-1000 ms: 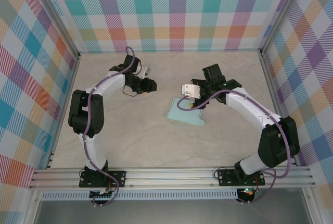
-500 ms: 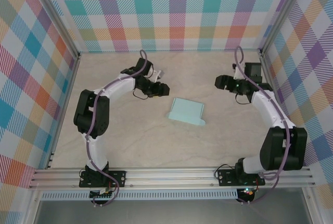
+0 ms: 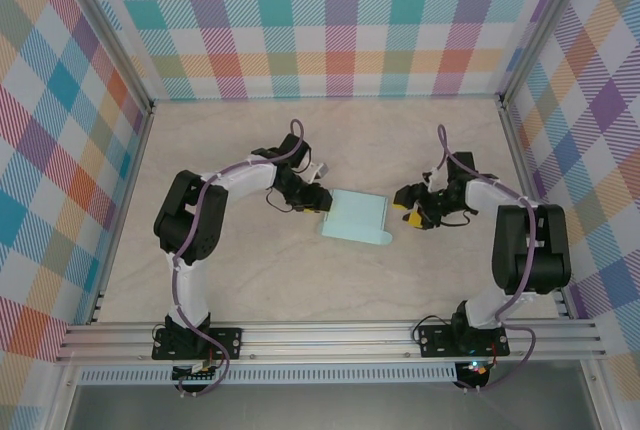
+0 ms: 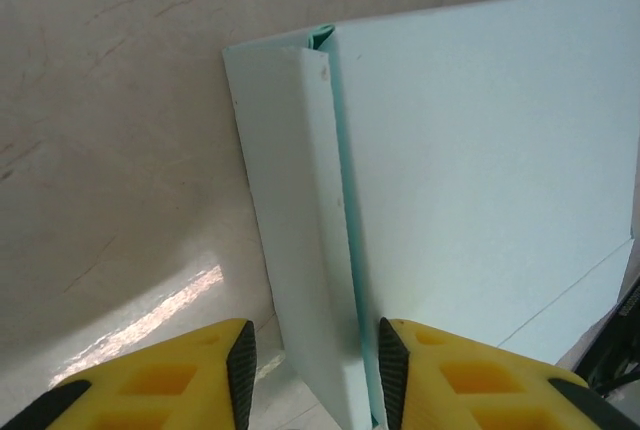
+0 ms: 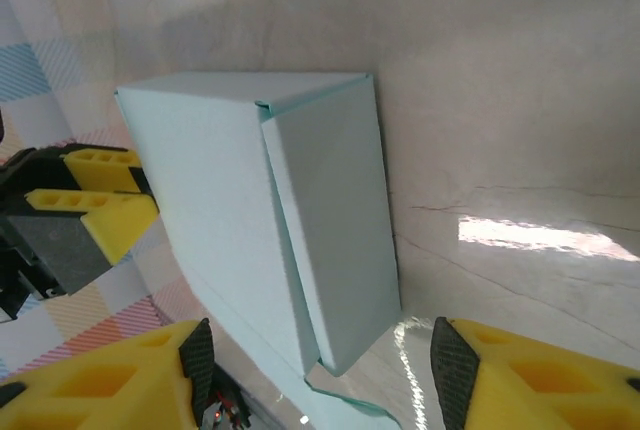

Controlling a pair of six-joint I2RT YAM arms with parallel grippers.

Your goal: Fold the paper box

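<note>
Top view gives you the layout. The table (image 3: pixel 250 280) carries the paper box (image 3: pixel 355 218) about mid-table, between the two arms. The left gripper (image 3: pixel 320 198) is right at its left edge and the right gripper (image 3: pixel 404 212) is just off its right edge. From up there the box reads as a flat, pale aqua rectangle with a notched flap at its near right corner. You can't judge its height or either gripper's opening from that view.

Left wrist view fills that in. A narrow side panel (image 4: pixel 300 250) runs along the box edge beside the wide top panel (image 4: pixel 480 170), with a thin darker seam between them. Your left gripper is open narrow and straddles that side panel. One pad (image 4: pixel 392 375) sits right against the card. The other pad (image 4: pixel 242 375) has a sliver of table showing between it and the panel, so it isn't clamped. The frame bottom cuts off the panel's near end, so you can't confirm actual contact.

Right wrist view shows the opposite end. Two long faces meet at a ridge, and a flap corner overlaps at the far end. Your right gripper is wide open with its fingers (image 5: pixel 195 355) either side of the box's near end. There's a clear stretch of table at the other finger, and it holds nothing. The left gripper's yellow fingers show beyond the box.

A thin card edge pokes out under the box at that frame's bottom. You can't tell whether it's a loose flap.
</note>
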